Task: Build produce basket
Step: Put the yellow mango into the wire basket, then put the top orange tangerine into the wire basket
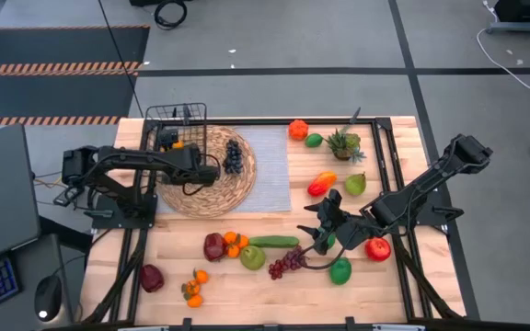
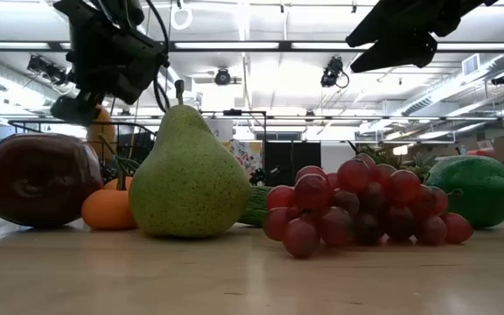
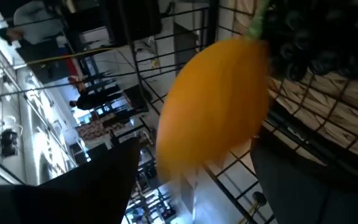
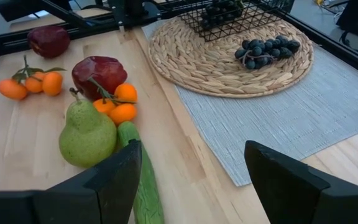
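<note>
The black wire basket (image 1: 177, 129) stands on the far left part of the round woven mat (image 1: 212, 184); something orange and yellow shows inside it. Dark grapes (image 1: 233, 156) lie on the mat beside it. My left gripper (image 1: 194, 168) hovers at the basket, open, with an orange-yellow mango (image 3: 216, 106) blurred just ahead of its fingers. My right gripper (image 4: 191, 162) is open and holds nothing, above the wood beside the cucumber (image 4: 143, 186) and the pear (image 4: 87, 134). More produce lies loose on the table. My left gripper has the mango (image 3: 185, 162) between and just ahead of its spread fingers (image 3: 110, 180), over the basket's wire wall. The mango's lower end is smeared, and I cannot tell whether the fingers touch it.
Near side: dark apple (image 1: 213, 245), oranges (image 1: 234, 243), red grapes (image 1: 286, 264), green fruit (image 1: 340, 270), red apple (image 1: 377, 248), another apple (image 1: 152, 277), more oranges (image 1: 194, 291). Far right: orange-red mango (image 1: 321, 184), green fruit (image 1: 355, 184), spiky potted plant (image 1: 343, 144). A grey mat (image 1: 270, 170) lies in the middle.
</note>
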